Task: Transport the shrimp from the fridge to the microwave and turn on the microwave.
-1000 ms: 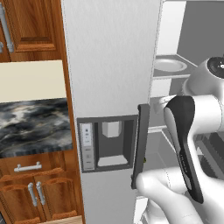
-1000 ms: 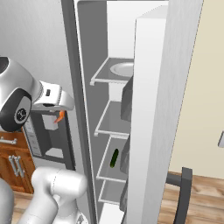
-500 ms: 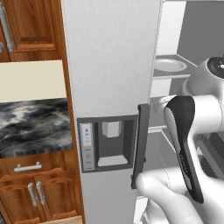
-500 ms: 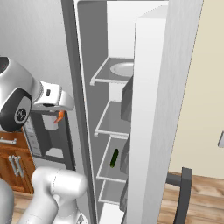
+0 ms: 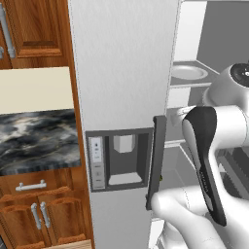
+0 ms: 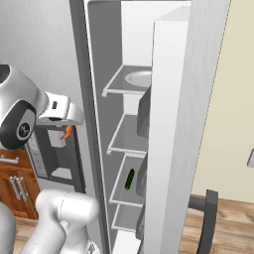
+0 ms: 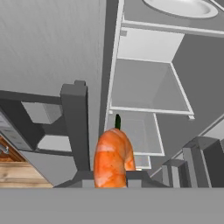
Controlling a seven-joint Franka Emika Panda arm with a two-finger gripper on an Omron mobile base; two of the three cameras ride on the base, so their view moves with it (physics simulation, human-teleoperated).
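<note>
- The shrimp is curled, glossy orange with paler bands.
- The tool is clenched on it, before the open fridge; its tail seems hidden.

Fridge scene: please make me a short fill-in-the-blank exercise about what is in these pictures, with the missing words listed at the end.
1. The claw is shut on an orange ____.
2. The right door of the fridge stands ____.
3. On the top shelf inside the fridge sits a white ____.
4. The small long vegetable lying on a lower shelf is ____ in colour.

Missing words: shrimp; open; plate; green
</note>
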